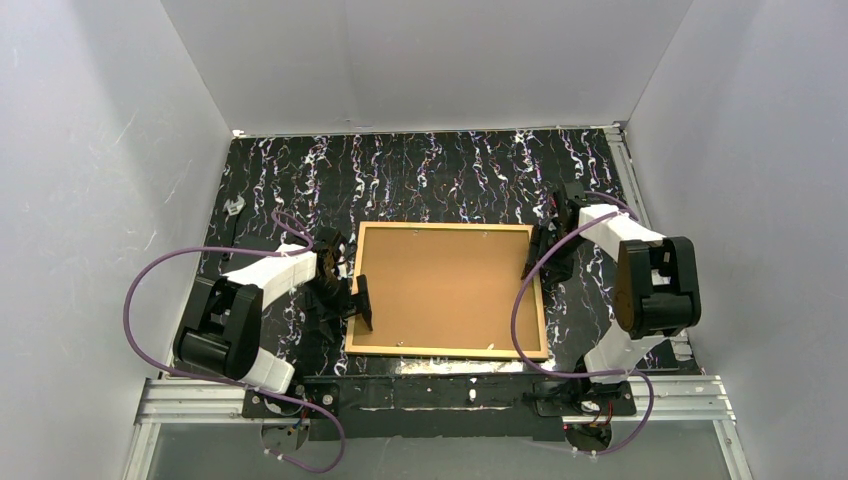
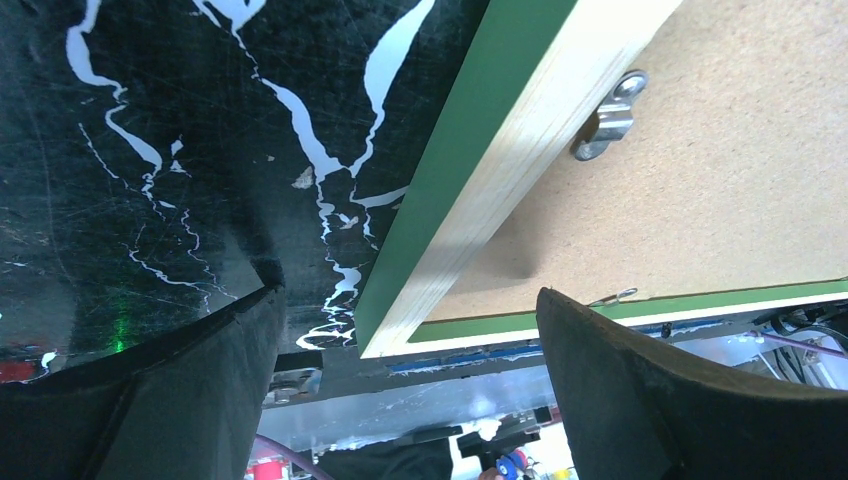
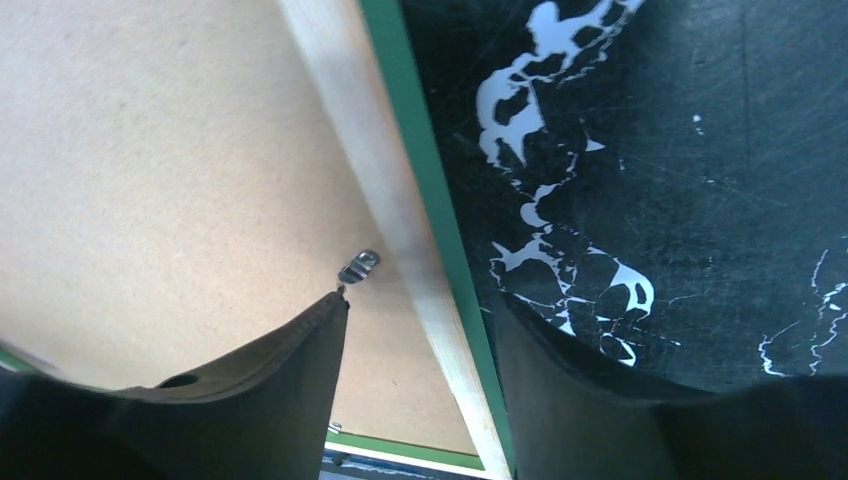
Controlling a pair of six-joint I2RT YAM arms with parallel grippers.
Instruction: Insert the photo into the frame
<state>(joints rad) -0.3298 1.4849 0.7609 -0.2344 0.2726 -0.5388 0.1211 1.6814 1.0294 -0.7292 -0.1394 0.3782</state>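
On black table (image 1: pixel 440 170), tan-edged green frame (image 2: pixel 455 150) face-down; left hand (image 2: pixel 408 295), right hand (image 3: pixel 420 300) released astride it.

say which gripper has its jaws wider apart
The left gripper: jaws wide over a corner of the frame; those of the right gripper stand narrower.

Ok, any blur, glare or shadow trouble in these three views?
Top view: even light, sharp, no glare on the frame. Left wrist: fingers blurred, board grain crisp, soft shadow on it. Right wrist: fingers dark and soft, clip sharp.
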